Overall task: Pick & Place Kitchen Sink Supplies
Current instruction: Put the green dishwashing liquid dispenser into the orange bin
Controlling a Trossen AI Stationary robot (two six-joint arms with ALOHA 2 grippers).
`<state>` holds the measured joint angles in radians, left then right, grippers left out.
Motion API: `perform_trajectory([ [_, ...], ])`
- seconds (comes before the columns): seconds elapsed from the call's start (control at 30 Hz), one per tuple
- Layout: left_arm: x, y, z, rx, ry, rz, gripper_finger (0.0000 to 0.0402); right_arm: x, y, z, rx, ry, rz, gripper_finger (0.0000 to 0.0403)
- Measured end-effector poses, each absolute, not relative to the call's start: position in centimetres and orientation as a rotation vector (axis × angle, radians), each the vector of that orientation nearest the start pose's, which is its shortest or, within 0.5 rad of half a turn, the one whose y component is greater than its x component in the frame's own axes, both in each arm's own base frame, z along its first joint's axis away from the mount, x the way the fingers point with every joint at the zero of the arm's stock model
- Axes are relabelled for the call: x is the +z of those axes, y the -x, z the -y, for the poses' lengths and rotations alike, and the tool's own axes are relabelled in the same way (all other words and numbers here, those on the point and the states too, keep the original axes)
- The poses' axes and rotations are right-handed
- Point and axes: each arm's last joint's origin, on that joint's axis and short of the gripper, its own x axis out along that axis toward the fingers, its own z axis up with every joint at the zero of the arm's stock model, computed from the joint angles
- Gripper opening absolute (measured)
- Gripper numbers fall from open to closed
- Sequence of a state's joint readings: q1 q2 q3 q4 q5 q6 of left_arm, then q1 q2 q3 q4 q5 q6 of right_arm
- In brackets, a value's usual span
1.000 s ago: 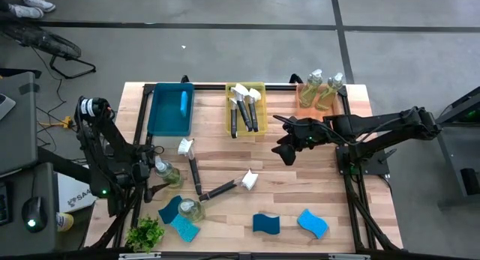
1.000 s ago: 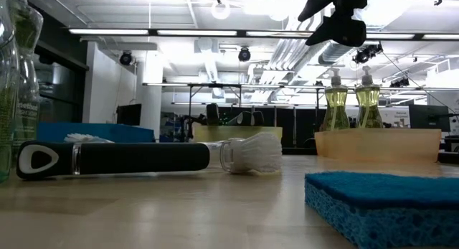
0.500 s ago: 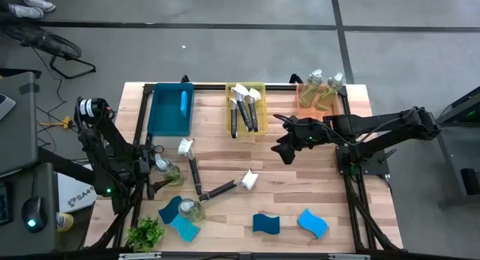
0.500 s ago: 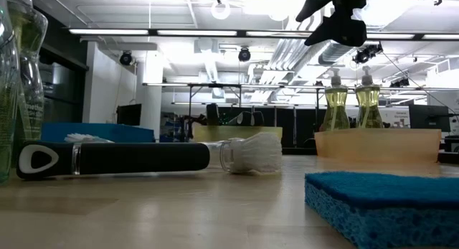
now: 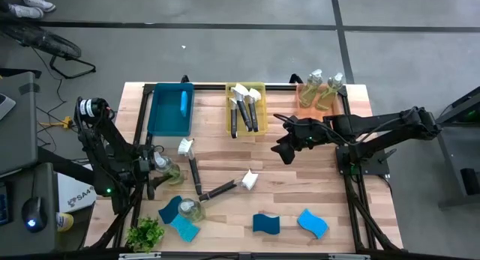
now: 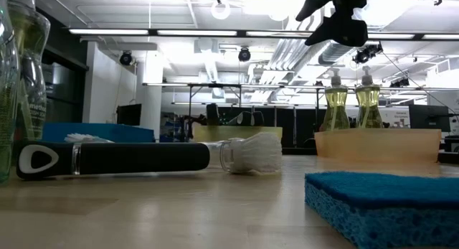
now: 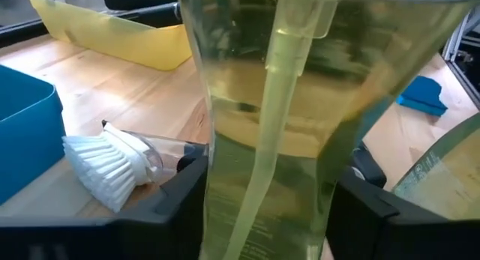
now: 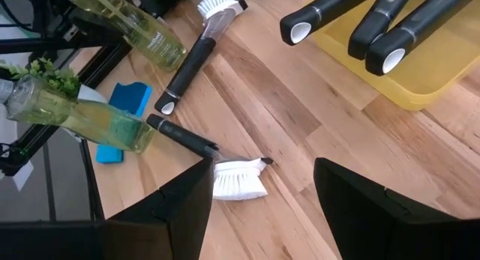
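Wooden table (image 5: pixel 300 192), three bins, loose brushes, blue sponges, bottles, plant (image 5: pixel 145 234)

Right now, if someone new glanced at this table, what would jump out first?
Probably the left gripper at the table's left edge, its jaws closed around a clear bottle of yellow-green liquid. Next, three coloured bins along the far side: a blue bin, a yellow bin holding dish brushes, and an orange bin with two more bottles. Blue sponges lie scattered along the near edge, and the right gripper hovers empty mid-table.
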<state>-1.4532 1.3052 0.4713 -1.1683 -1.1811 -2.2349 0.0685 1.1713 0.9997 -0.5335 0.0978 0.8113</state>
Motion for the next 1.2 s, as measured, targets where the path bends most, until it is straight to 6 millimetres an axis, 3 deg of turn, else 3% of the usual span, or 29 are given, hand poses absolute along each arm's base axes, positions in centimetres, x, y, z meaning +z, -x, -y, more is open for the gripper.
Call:
perform_trajectory([
  [0.3, 15.7, -4.2, 12.6, 0.322, 0.327, -0.327, 0.0187, 30.1, -24.2, -1.4, -0.31, -0.718, -0.649, 0.0224],
  [0.7, 23.2, -4.2, 12.4, 0.281, 0.227, -0.334, 0.0187, 30.1, -24.2, -1.4, -0.306, -0.708, -0.651, 0.0224],
  [0.93, 27.3, -4.3, 12.0, 0.169, 0.228, -0.183, 0.0187, 30.2, -24.3, -1.4, -0.29, -0.671, -0.648, 0.0224],
  [1.2, 32.9, -4.2, 10.7, 0.113, 0.198, -0.134, 0.0187, 30.4, -24.5, -1.4, -0.27, -0.633, -0.618, 0.0224],
])
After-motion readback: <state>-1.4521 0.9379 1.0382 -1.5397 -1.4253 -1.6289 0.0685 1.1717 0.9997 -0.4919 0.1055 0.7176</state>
